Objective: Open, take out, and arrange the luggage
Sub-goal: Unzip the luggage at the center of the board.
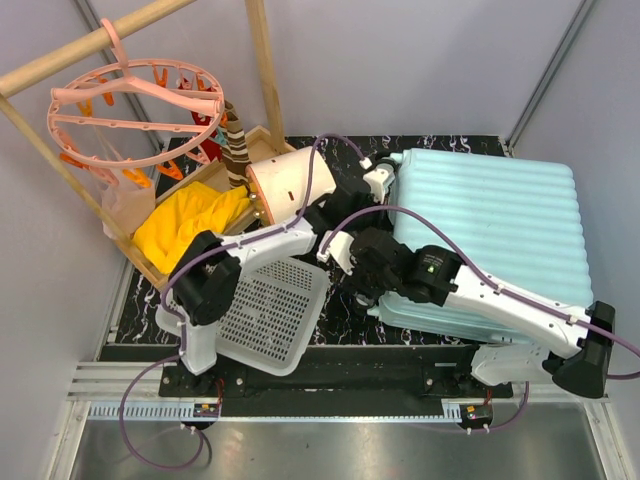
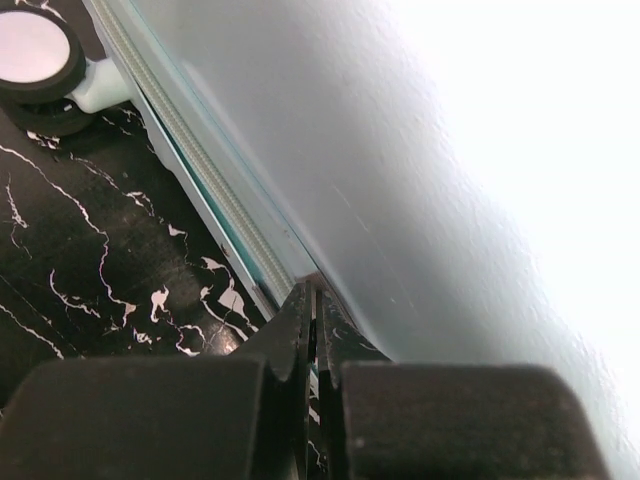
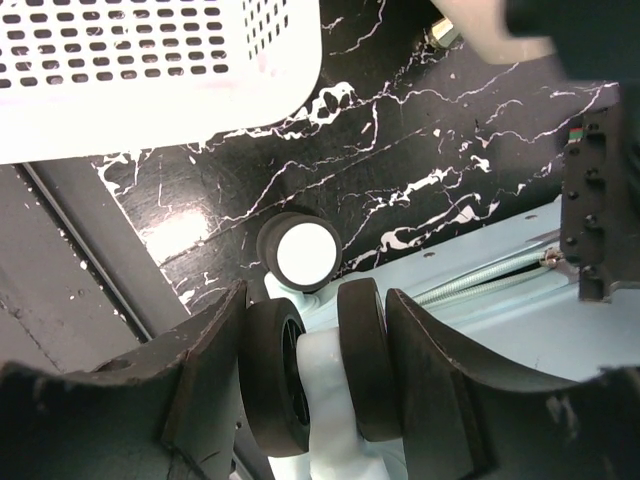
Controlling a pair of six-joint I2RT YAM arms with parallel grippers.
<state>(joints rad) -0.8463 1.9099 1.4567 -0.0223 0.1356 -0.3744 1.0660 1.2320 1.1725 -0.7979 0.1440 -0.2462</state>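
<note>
- The pink peg hanger (image 1: 135,105) and the yellow cloth (image 1: 190,225) sit on the wooden rack at far left, well apart from the arms (neither looks to matter for the present step).
- The white perforated basket (image 1: 275,305) lies tilted on the black marbled mat (image 3: 420,150) just left of the case, with the cream-and-orange drawer box (image 1: 290,185) beyond it. I read the basket as a likely place for whatever comes out.
- The left gripper (image 2: 313,290) is fully closed, its tips pressed together right at the zip seam (image 2: 215,200) on the case's left side. It seems set there to work along the zip (whether a pull tab is pinched between the tips I cannot tell).
- The right gripper (image 3: 315,300) is clamped around the twin caster (image 3: 275,375) at the near-left corner, one finger against each black wheel. This probably pins the case so it cannot slide while the zip is worked.
- The luggage (image 1: 490,230) lies flat, closed and ribbed side up on the right half of the mat. Opening has barely begun, and nothing is out.
</note>
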